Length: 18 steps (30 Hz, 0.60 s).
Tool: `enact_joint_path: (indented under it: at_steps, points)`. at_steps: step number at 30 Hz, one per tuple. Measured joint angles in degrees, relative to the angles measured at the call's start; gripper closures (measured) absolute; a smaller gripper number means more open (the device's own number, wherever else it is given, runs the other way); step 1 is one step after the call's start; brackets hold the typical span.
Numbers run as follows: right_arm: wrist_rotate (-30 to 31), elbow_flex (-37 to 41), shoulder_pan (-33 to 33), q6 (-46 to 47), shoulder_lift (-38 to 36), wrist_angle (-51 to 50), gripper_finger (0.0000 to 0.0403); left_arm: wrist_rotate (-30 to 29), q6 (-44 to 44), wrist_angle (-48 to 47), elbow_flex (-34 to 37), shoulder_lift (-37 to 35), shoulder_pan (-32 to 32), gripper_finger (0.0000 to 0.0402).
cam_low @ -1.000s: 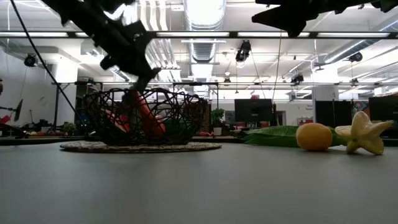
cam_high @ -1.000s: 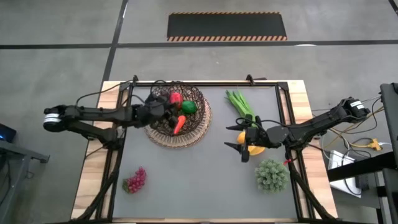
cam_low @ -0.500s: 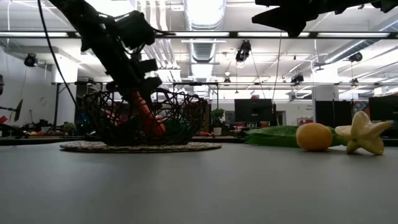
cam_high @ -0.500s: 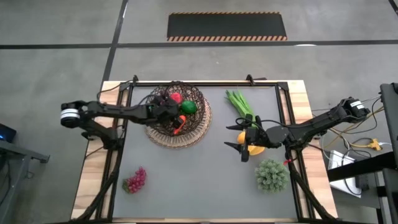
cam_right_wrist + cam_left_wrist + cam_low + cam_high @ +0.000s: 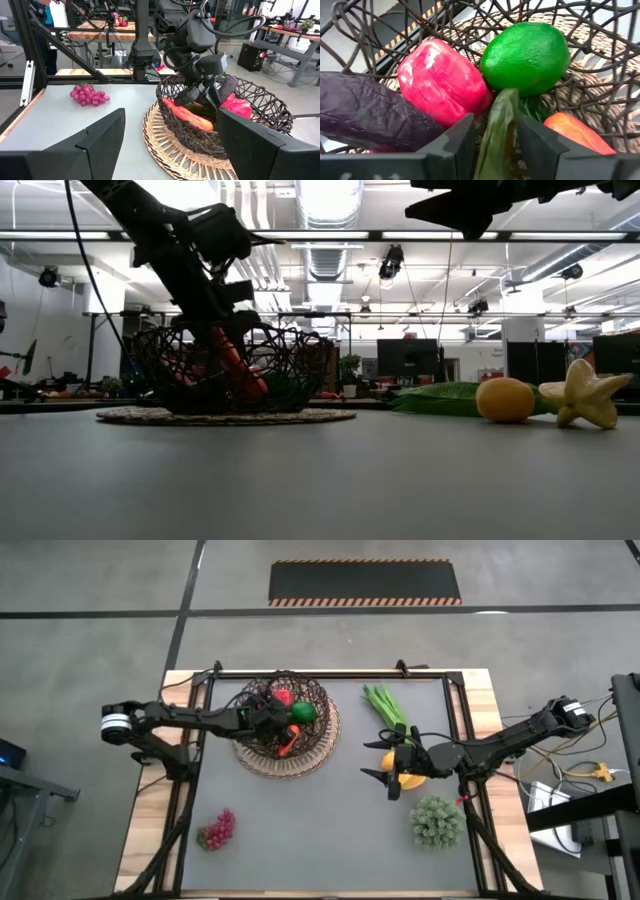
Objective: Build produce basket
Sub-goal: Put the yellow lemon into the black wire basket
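The dark wire basket (image 5: 310,740) stands on a tan woven disc at the table's far left. In it lie a red pepper (image 5: 442,80), a round green fruit (image 5: 527,55), a dark eggplant (image 5: 365,115) and a carrot (image 5: 575,132), which slants against the wall (image 5: 235,365). My left gripper (image 5: 495,137) reaches into the basket from the left, slanting down, its fingers a little apart on either side of a long green vegetable (image 5: 497,125). My right gripper (image 5: 390,778) hangs open and level above the table's right half, over an orange fruit (image 5: 505,399). My left gripper has the long green vegetable (image 5: 495,150) between its two fingers, coming from the table's left and slanting down into the basket. Narrow gaps seem to show beside the vegetable, and I cannot tell whether the fingers touch it. The carrot rests in the basket.
Red grapes (image 5: 217,829) lie near the table's front left. Long green stalks (image 5: 385,705), a yellow star-shaped fruit (image 5: 585,395) and a bushy green piece (image 5: 437,821) lie on the right half. Bare grey table lies between the basket and the right gripper.
My left gripper has gone down and toward the table's right, deeper into the basket, tipping more steeply. The carrot has stayed about where it was and still leans inside the basket.
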<state>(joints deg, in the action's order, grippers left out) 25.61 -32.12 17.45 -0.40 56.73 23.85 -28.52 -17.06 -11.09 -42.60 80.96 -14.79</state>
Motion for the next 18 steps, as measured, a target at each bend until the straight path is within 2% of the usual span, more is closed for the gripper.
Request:
enact_joint_path:
  at_steps: [10,18]
  points:
    - [0.00,0.00,0.02,2.49,0.00,-0.05,0.0106,1.15,1.65,-0.59,-1.24,-0.67,0.00,0.0239]
    - [0.26,0.00,0.01,10.20,-0.02,-4.61,0.0116,1.43,4.17,-2.03,-2.92,-7.63,1.83,0.0238]
